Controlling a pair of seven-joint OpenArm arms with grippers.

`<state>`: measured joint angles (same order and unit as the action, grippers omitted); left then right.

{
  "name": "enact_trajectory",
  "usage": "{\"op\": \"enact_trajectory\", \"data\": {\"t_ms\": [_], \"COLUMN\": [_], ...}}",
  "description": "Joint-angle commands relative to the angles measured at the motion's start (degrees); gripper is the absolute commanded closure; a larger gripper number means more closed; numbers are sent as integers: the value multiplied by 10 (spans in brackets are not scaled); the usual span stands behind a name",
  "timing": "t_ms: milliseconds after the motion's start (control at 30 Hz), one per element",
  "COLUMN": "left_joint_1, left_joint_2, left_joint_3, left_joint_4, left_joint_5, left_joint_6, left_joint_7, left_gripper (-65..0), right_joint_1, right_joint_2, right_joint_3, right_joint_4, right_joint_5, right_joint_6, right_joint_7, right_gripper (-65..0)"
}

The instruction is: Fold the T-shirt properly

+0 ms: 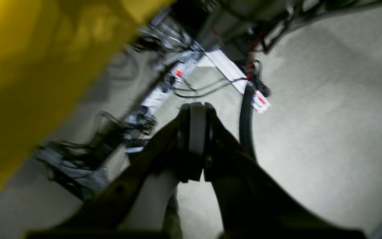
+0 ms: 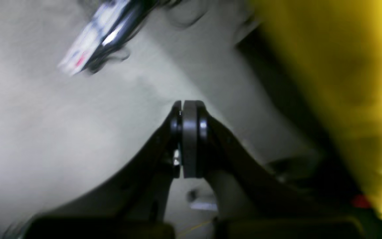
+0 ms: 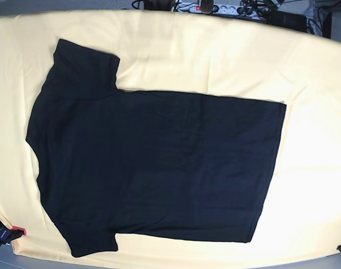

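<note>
Pale yellow tablecloth [image 3: 176,56] covers my counter; the T-shirt [image 3: 153,162] lies flat, plain side up, ready for folding. Both sets of fingers [image 1: 196,132] [image 2: 191,139] closed, empty, moving off-counter.

A large black short-sleeved T-shirt [image 3: 153,168] is seen spread flat, plain side up. It is laid sideways, with the shoulders and both sleeves at the left and the straight hem at the right. One sleeve is pointed far-left, the other near-left.
</note>
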<state>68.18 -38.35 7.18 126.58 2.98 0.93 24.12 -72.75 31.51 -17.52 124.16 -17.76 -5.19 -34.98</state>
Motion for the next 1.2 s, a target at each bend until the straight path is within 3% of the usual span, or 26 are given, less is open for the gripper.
{"op": "enact_trajectory", "data": {"t_ms": [0, 133, 267, 367, 467, 567, 700, 733, 800, 867, 900, 967, 1067, 1167], "left_joint_1": [12, 13, 10, -27, -75, -125, -211, -233, -274, -315, -337, -379, -446, -518], "left_joint_2": [-8, -10, -12, -30, -61, -87, -114, -124, -140, -154, -162, -180, -205, -220], "left_joint_3": [-24, -119, -195, -228, -235, -235, -233, -231, -225, -215, -206, -177, -105, -19], "left_joint_4": [34, 84, 84, 84, 74, 28, -71, -96, -142, -181, -199, -227, -258, -287], "left_joint_5": [0, 0, -29, -50, -51, -44, -21, -19, -19, -19, -19, -19, 19, 56], "left_joint_6": [2, -7, -24, -61, -89, -143, -227, -257, -305, -333, -343, -360, -359, -326], "left_joint_7": [-11, -14, -27, -27, -34, -74, -167, -191, -227, -252, -266, -281, -282, -282], "left_gripper": [0, 0, 0, 0, 0, 0, 0, -36, -210, -367, -403, -407, -407, -407], "right_joint_1": [-14, -14, -1, 47, 106, 167, 222, 228, 231, 231, 231, 231, 231, 231], "right_joint_2": [12, 41, 47, 47, 47, 43, 31, 27, 16, 3, -4, -16, -38, -56], "right_joint_3": [0, 1, 28, 60, 74, 74, 74, 74, 74, 74, 74, 74, 74, 74], "right_joint_4": [26, 83, 108, 108, 108, 108, 108, 108, 108, 108, 108, 108, 108, 108], "right_joint_5": [-20, -104, -150, -151, -94, 3, 52, 59, 60, 60, 63, 86, 105, 105], "right_joint_6": [-20, -82, -107, -106, -34, 35, 72, 80, 92, 98, 102, 104, 123, 138], "right_joint_7": [-6, -24, -13, 34, 81, 87, 97, 98, 100, 105, 104, 104, 104, 107], "right_gripper": [0, 0, 0, 0, 0, 0, 0, 0, 0, 0, 0, 0, 0, 0]}}
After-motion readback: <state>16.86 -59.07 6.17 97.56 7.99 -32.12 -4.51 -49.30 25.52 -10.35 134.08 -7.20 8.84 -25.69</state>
